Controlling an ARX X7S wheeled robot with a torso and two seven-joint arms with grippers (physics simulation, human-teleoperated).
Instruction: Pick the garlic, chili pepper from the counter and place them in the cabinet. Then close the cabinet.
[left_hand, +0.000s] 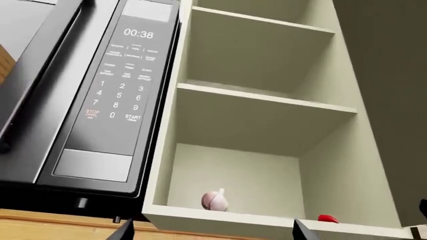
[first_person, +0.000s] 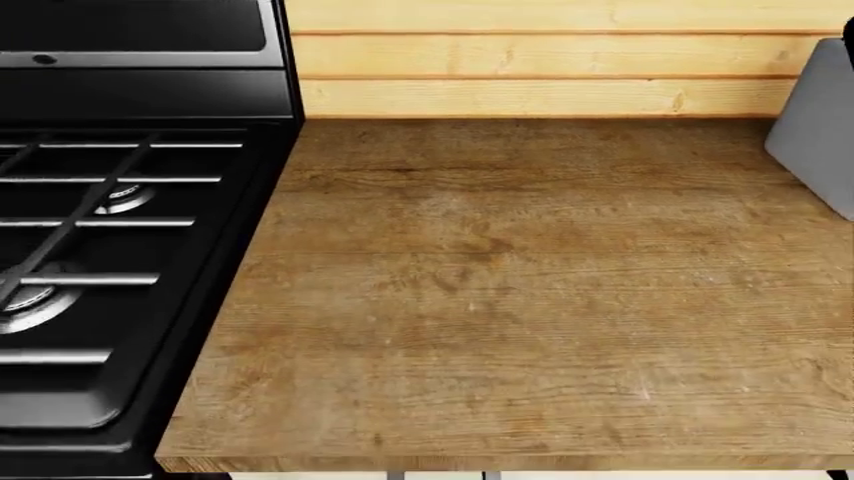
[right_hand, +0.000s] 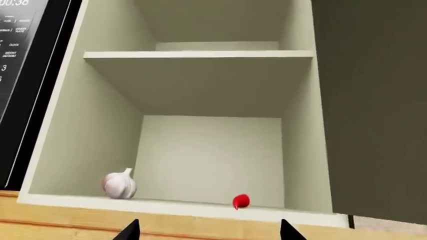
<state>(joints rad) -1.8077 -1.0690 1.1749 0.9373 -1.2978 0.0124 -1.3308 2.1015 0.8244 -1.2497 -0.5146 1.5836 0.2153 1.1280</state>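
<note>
An open cream cabinet (right_hand: 200, 145) sits beside a black microwave (left_hand: 100, 90). On its bottom shelf the garlic (right_hand: 119, 184) rests near the microwave side, and the chili pepper (right_hand: 241, 201) lies well apart at the front edge. Both wrist views show dark fingers (right_hand: 130, 230) spread wide, holding nothing. The wooden bench (first_person: 534, 300) lies next to a black stove (first_person: 107, 250).
</note>
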